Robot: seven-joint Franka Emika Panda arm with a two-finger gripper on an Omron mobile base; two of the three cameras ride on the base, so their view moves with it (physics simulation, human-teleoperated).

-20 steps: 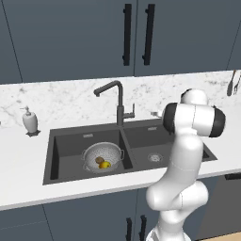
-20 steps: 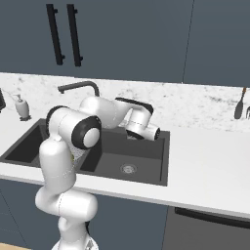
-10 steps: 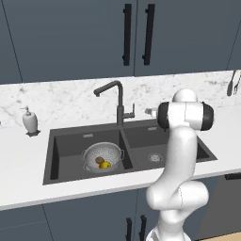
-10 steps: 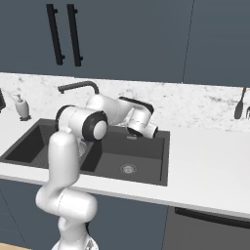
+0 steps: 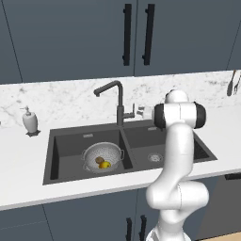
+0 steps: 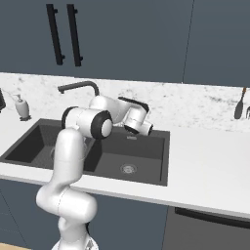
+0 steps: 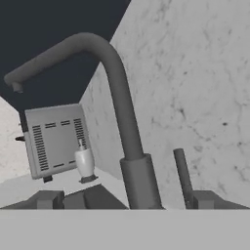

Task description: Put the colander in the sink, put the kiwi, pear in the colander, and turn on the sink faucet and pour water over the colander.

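Hand view puts my spread fingers either side of the sink faucet; kiwi and pear sit in the colander.

Dark blue-grey upper cabinets w/ black bar handles; white marble backsplash & countertop; matching lower cabinets below

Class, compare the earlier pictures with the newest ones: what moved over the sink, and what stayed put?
The arm swung in toward the faucet, bringing the open claw up beside its lever; nothing was gripped or released. The colander with the kiwi and pear stayed in the left basin, and no water runs.
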